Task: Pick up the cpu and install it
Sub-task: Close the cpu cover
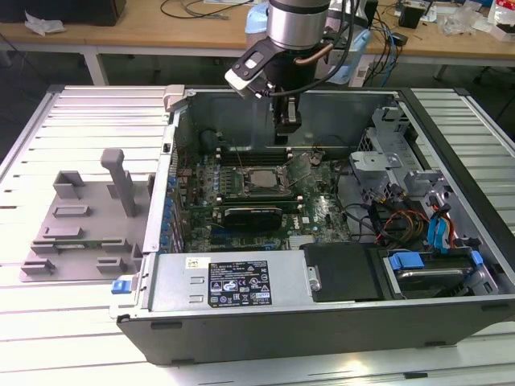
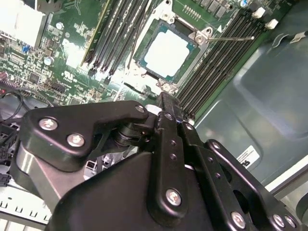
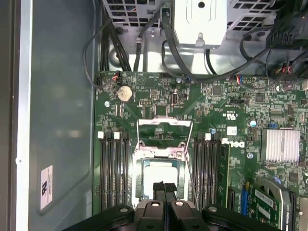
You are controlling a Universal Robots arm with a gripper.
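The open computer case lies flat, the green board inside it. The gripper hangs above the board, fingers pressed together, holding nothing. The cpu sits in its socket, the metal lid open; I judge the placing done, and any move now must not disturb the cpu

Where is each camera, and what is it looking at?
Exterior view: off the arm, high up, looking down into the open computer case; the arm and gripper show.
First wrist view: on the wrist, looking straight down at the green board; the gripper shows in front of the chip.
Second wrist view: on the wrist, looking slantwise past the gripper at the chip.
Shared: all three see the chip in its socket.
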